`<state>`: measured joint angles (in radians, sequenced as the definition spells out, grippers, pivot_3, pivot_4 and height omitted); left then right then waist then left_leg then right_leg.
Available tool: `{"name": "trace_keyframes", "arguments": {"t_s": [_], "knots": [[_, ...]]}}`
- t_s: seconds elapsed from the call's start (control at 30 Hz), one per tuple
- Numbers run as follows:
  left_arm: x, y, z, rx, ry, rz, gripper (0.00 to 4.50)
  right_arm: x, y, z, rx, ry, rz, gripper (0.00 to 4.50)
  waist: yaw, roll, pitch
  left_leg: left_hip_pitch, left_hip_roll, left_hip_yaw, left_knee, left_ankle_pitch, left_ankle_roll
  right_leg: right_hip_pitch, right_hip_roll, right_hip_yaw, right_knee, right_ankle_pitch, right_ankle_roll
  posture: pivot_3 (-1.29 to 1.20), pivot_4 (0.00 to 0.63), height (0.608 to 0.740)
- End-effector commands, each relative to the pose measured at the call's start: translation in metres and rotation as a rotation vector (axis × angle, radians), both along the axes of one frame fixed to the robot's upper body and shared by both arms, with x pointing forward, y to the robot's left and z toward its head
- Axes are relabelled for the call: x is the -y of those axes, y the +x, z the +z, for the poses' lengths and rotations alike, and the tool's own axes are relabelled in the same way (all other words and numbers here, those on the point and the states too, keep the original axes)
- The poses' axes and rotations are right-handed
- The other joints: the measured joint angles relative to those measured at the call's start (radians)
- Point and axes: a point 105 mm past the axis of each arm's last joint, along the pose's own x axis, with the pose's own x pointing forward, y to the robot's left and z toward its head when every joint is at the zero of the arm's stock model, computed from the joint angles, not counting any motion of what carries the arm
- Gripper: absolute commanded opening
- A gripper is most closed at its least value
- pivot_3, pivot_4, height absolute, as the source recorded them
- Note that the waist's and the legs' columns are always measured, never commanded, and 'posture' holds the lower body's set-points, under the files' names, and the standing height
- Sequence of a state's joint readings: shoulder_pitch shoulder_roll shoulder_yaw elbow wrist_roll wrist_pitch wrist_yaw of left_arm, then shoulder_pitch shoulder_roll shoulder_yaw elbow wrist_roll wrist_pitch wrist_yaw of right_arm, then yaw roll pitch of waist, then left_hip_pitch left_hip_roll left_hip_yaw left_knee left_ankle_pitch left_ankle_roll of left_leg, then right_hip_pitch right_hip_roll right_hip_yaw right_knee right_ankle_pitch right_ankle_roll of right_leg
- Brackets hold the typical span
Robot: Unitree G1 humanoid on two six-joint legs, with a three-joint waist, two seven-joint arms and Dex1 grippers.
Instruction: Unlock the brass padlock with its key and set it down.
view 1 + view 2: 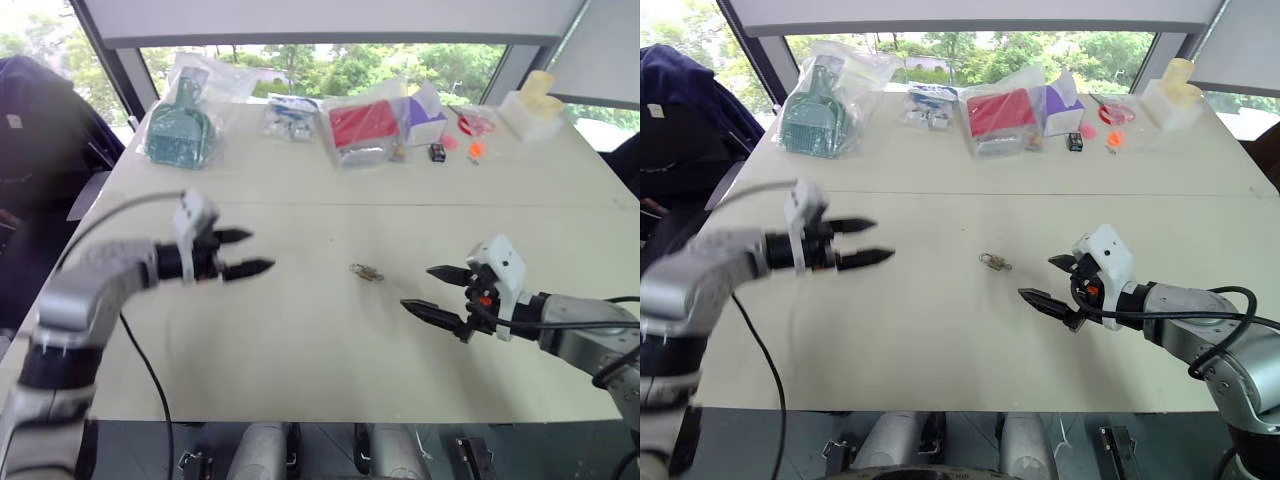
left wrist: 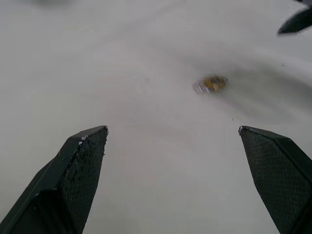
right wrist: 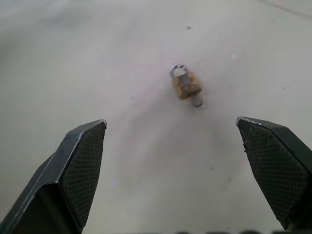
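Note:
The brass padlock point(image 1: 367, 272) lies flat on the pale table point(image 1: 300, 350), near its middle, with its thin silvery shackle point(image 3: 178, 68) pointing away from my right hand. A small grey nub at its base point(image 3: 197, 102) may be the key, too small to be sure. My left gripper point(image 1: 245, 252) hovers open to the left of the lock, fingers pointing toward it. My right gripper point(image 1: 432, 290) hovers open to the lock's right, also aimed at it. Both are empty and well apart from the padlock point(image 2: 210, 84).
Along the table's far edge lie a teal item in a plastic bag point(image 1: 180, 130), a red box in a bag point(image 1: 362, 125), a purple carton point(image 1: 425, 118), a small black box point(image 1: 437, 152), orange bits point(image 1: 476, 150) and a cream container point(image 1: 532, 105). A cable point(image 1: 150, 380) hangs off my left arm.

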<state>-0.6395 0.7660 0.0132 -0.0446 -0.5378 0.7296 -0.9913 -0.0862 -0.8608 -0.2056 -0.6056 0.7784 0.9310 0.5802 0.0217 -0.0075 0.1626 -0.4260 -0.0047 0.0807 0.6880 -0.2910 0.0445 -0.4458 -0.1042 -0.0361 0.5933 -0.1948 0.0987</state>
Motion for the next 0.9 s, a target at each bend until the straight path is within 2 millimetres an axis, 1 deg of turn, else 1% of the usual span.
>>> {"name": "trace_keyframes", "arguments": {"t_s": [0.03,0.07,0.17,0.23,0.3,0.37,0.47,0.5,0.57,0.63,0.67,0.8,0.9], "knots": [[0.026,0.007,0.028,0.115,0.121,-0.24,4.5,-0.001,0.003,0.014,0.053,0.027,-0.007,4.42,0.004,0.001,0.0,0.0,-0.001,0.001,0.0,0.0,0.0,0.0,0.0,-0.001,0.0,0.0,0.0,0.0,0.15,0.74],[0.034,0.01,0.03,0.126,0.149,-0.308,4.5,0.0,0.004,0.016,0.06,0.042,-0.016,4.42,0.006,0.001,-0.001,0.0,-0.001,0.001,0.0,0.0,0.002,0.001,0.001,-0.001,-0.001,0.0,0.0,0.0,0.15,0.74],[0.07,0.019,0.028,0.131,0.191,-0.493,4.5,0.006,0.007,0.021,0.086,0.07,-0.07,4.42,0.019,0.002,-0.001,0.001,-0.002,0.005,0.0,-0.001,0.005,0.002,0.002,-0.001,-0.001,0.0,0.0,0.0,0.15,0.74],[0.095,0.024,0.012,0.109,0.271,-0.629,4.5,0.01,0.006,0.02,0.102,0.077,-0.114,4.42,0.021,0.001,-0.001,-0.002,-0.002,0.004,0.006,-0.003,0.007,0.003,0.003,-0.003,0.0,0.0,0.001,0.0,0.15,0.74],[0.112,0.028,-0.003,0.093,0.336,-0.705,4.5,0.011,0.005,0.018,0.114,0.087,-0.153,4.42,0.019,-0.001,0.0,-0.004,-0.002,0.004,0.011,-0.005,0.012,0.003,0.004,-0.003,0.0,0.0,0.001,0.0,0.15,0.74],[0.134,0.03,-0.019,0.068,0.377,-0.753,4.5,0.011,0.001,0.014,0.125,0.105,-0.208,4.42,0.018,-0.002,0.001,-0.005,-0.003,0.005,0.013,-0.007,0.014,0.004,0.003,-0.002,-0.001,0.0,0.001,0.0,0.15,0.74],[0.163,0.028,-0.04,0.079,0.421,-0.796,4.5,0.013,-0.003,0.006,0.138,0.102,-0.29,4.42,0.017,-0.002,0.001,-0.006,-0.003,0.005,0.015,-0.008,0.017,0.003,0.002,-0.002,-0.001,0.0,0.001,0.0,0.15,0.74],[0.169,0.026,-0.045,0.081,0.433,-0.803,4.5,0.015,-0.004,0.004,0.145,0.098,-0.316,4.42,0.017,-0.002,0.001,-0.006,-0.003,0.005,0.015,-0.008,0.017,0.003,0.002,-0.001,-0.001,0.0,0.002,0.0,0.15,0.74],[0.174,0.026,-0.055,0.084,0.468,-0.806,4.5,0.014,-0.004,0.004,0.161,0.101,-0.348,4.42,0.015,-0.002,0.001,-0.006,-0.003,0.005,0.015,-0.008,0.017,0.003,0.002,-0.001,0.0,0.0,0.002,0.0,0.15,0.74],[0.18,0.025,-0.073,0.094,0.541,-0.797,4.5,0.014,-0.006,0.005,0.177,0.12,-0.384,4.42,0.015,-0.002,0.001,-0.006,-0.002,0.004,0.015,-0.008,0.017,0.002,0.002,-0.001,0.001,0.0,0.002,0.0,0.15,0.74],[0.181,0.025,-0.078,0.098,0.563,-0.792,4.5,0.014,-0.007,0.005,0.18,0.125,-0.395,4.42,0.017,-0.002,0.001,-0.005,-0.002,0.004,0.015,-0.008,0.017,0.002,0.002,-0.002,0.002,0.0,0.002,0.0,0.15,0.74],[0.184,0.028,-0.091,0.105,0.617,-0.75,4.5,0.017,-0.012,0.003,0.18,0.12,-0.428,4.42,0.019,-0.002,0.001,-0.005,-0.001,0.002,0.015,-0.008,0.017,0.002,0.004,-0.003,0.002,0.0,0.002,0.0,0.15,0.74],[0.188,0.031,-0.098,0.077,0.614,-0.691,4.5,0.019,-0.016,0.004,0.186,0.122,-0.449,4.42,0.019,-0.002,0.001,-0.005,-0.001,0.002,0.015,-0.008,0.017,0.003,0.004,-0.003,0.002,0.0,0.002,0.0,0.15,0.74]]}}
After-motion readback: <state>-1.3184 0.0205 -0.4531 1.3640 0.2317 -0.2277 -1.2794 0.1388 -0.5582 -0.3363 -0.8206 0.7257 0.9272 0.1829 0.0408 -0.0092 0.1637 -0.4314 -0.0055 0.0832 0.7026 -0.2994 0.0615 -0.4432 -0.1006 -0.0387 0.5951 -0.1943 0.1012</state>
